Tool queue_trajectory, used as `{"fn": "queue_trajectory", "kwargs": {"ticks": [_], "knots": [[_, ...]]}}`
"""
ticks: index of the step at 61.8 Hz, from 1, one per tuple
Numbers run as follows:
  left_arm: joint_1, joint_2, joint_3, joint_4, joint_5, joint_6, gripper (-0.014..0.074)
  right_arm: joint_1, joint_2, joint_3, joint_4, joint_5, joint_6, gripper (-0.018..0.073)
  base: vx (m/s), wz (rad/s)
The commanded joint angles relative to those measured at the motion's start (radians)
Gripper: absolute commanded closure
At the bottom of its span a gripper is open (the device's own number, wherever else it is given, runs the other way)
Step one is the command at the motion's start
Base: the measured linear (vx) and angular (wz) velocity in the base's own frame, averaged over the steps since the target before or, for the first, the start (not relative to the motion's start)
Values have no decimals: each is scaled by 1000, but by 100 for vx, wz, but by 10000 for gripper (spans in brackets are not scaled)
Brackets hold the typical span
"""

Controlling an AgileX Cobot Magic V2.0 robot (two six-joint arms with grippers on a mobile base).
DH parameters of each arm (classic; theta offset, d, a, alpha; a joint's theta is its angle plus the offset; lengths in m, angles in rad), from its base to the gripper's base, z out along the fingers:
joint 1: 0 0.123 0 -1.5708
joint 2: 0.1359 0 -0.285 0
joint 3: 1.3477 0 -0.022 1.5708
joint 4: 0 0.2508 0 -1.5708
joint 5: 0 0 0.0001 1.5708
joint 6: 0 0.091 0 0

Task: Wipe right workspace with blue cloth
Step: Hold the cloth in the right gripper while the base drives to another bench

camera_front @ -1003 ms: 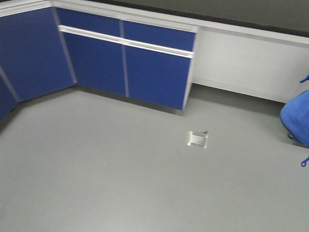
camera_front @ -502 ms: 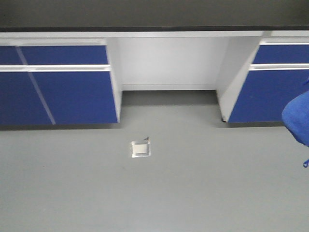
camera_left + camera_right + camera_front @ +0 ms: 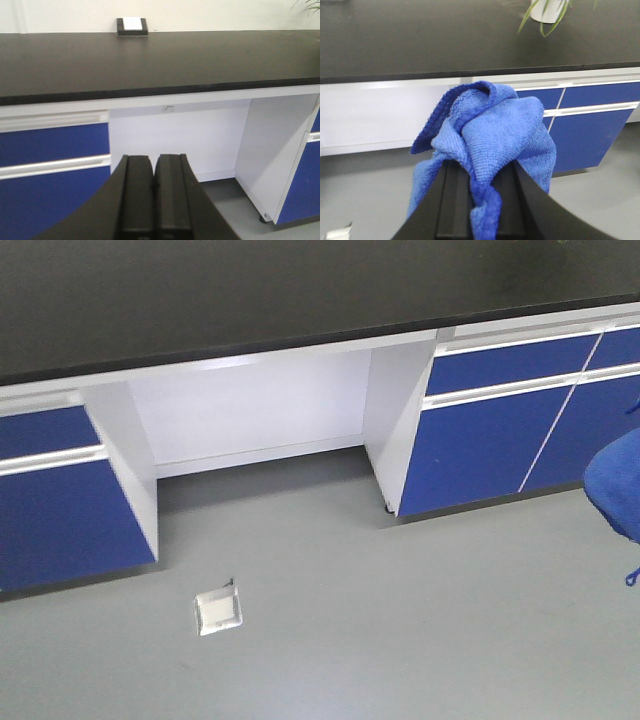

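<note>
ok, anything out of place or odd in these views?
Nothing spilled or damaged. Only oddity: a small metal floor plate on the grey floor before the counter knee gap, one corner seemingly lifted. The blue cloth hangs bunched from the right claw.

No text, brand, number or sign can be read in any view. A small mark (image 3: pixel 168 107) under the black countertop (image 3: pixel 160 60) edge, seen from the left wrist, is too tiny to make out.
</note>
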Motion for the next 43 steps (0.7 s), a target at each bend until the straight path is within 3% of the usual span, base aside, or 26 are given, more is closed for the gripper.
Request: {"fn": "queue_trajectory", "kwargs": {"ticks": [1,43], "knots": [[5,-17,30,1,-82,-8,602,3,4,-31,0,-82,-7,567,35,-25],[5,-17,30,1,-82,-8,602,3,4,-31,0,-83,-7,567,37,-8]]}}
